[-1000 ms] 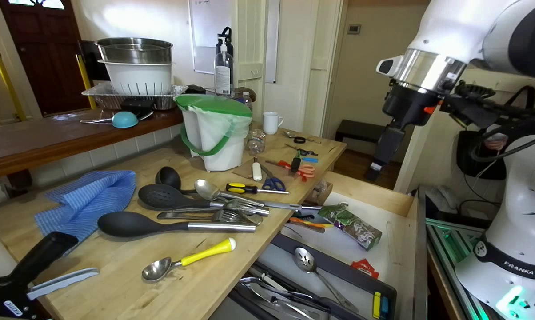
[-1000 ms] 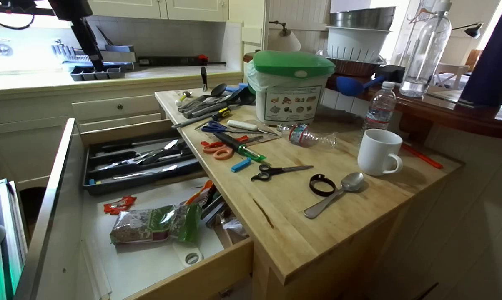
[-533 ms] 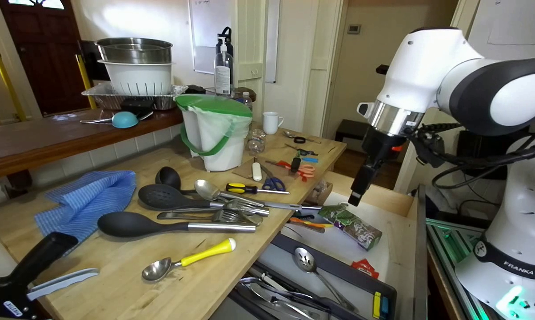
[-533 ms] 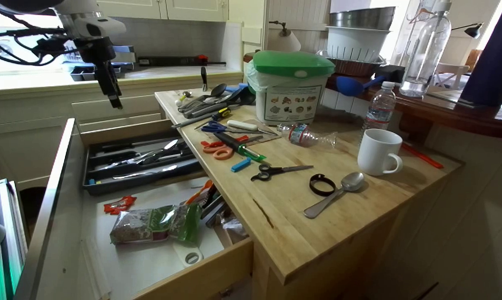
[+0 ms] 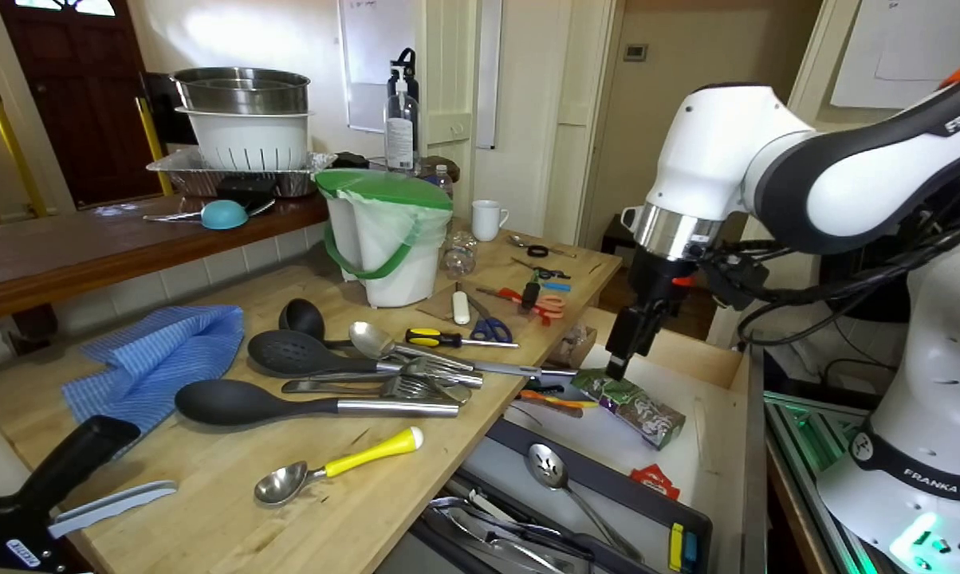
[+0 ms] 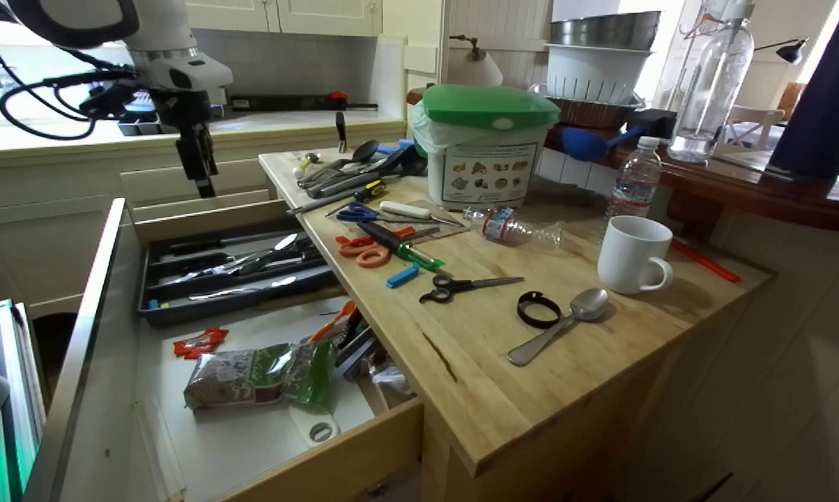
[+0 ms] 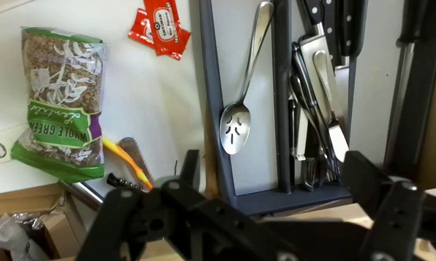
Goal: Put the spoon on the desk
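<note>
A slotted metal spoon (image 5: 547, 465) lies in a compartment of the grey cutlery tray (image 5: 607, 470) in the open drawer. In the wrist view the spoon (image 7: 235, 127) lies with its bowl against the tray's side wall, its handle pointing up. My gripper (image 7: 272, 162) is open and empty above the tray, its fingers apart on either side of the spoon's compartment and the cutlery beside it. The gripper shows over the drawer in both exterior views (image 5: 617, 368) (image 6: 206, 188). The pale wooden desk (image 5: 225, 530) stands beside the drawer; it also shows in an exterior view (image 6: 489, 397).
A lentil bag (image 7: 64, 105) and red sauce packets (image 7: 163, 29) lie in the drawer. Knives (image 7: 343, 36) fill nearby tray compartments. The desk holds black ladles (image 5: 233, 401), a yellow-handled scoop (image 5: 368, 454), a metal spoon (image 6: 552, 328), scissors (image 6: 468, 284), a mug (image 6: 632, 254) and a green-lidded bin (image 5: 400, 255).
My arm has moved down and inward over the open drawer, nearer to the desk in both exterior views. The spoon and the things on the desk have not moved.
</note>
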`<state>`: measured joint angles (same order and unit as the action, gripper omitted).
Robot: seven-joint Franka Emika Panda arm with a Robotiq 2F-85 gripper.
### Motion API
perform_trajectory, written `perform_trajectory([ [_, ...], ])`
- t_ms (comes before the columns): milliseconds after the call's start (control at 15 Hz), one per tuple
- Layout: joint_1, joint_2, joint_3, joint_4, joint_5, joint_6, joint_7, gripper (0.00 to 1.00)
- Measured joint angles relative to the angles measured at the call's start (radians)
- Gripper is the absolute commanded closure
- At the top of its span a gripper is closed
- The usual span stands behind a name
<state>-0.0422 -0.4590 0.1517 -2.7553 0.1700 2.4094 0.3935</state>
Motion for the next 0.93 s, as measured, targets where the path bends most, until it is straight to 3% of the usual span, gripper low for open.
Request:
perform_trajectory([
  [133,0.001,0.115,-0.041,0.003,0.045,0.109,-0.005,0.0],
  [200,0.005,0.176,-0.058,0.007,0.073,0.16,-0.013,0.13],
  [267,0.013,0.238,-0.071,0.016,0.107,0.201,-0.024,0.1],
  [333,0.025,0.301,-0.078,0.031,0.139,0.233,-0.03,0.28],
  [467,0.055,0.421,-0.074,0.07,0.186,0.288,-0.024,0.37],
  [667,0.099,0.572,-0.052,0.125,0.193,0.368,0.027,0.61],
  [733,0.113,0.61,-0.05,0.137,0.192,0.397,0.047,0.61],
  [800,0.126,0.643,-0.05,0.143,0.191,0.427,0.067,0.27],
  [933,0.151,0.692,-0.058,0.146,0.186,0.488,0.109,0.31],
])
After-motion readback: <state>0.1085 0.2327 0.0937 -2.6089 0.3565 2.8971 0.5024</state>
